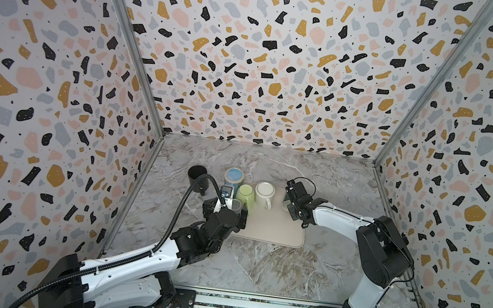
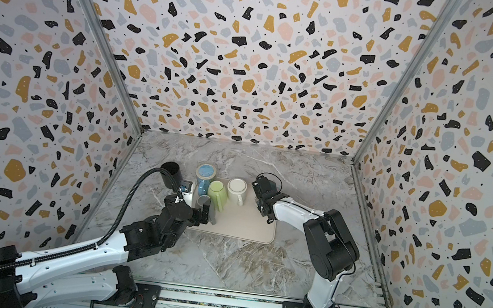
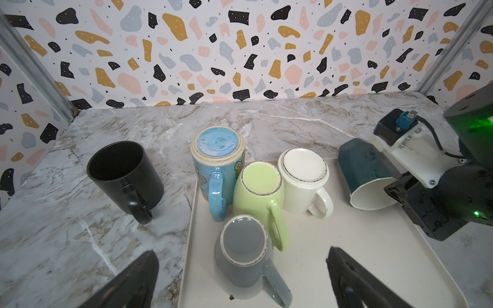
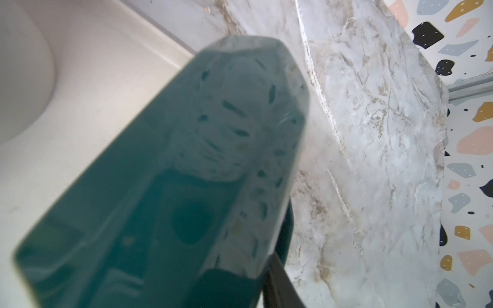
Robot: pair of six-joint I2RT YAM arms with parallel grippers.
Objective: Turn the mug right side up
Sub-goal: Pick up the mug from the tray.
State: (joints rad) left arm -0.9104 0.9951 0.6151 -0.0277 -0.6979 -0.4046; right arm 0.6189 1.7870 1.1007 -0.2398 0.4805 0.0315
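Nearest the robot's base, the left gripper (image 3: 241, 254) hangs with its jaws spread wide and nothing between them, just short of a grey mug (image 3: 245, 248) that stands upside down on the near left part of the beige mat (image 3: 360, 253). Behind the grey mug, a green mug (image 3: 260, 186) and a white mug (image 3: 304, 178) stand upside down side by side on the mat.

Level with them, at the mat's far right corner, is the teal mug (image 3: 360, 165). It is tipped over at a slant, with its base pointing up and away and its white mouth facing down toward the mat. The right gripper (image 3: 394, 184) is clamped on its rim from the right. I cannot tell whether the rim touches the mat.

Farther back, a blue mug (image 3: 217, 152) stands inverted at the mat's far left edge. A black mug (image 3: 120, 170) sits upright on the marble table (image 3: 66, 226), left of the mat.
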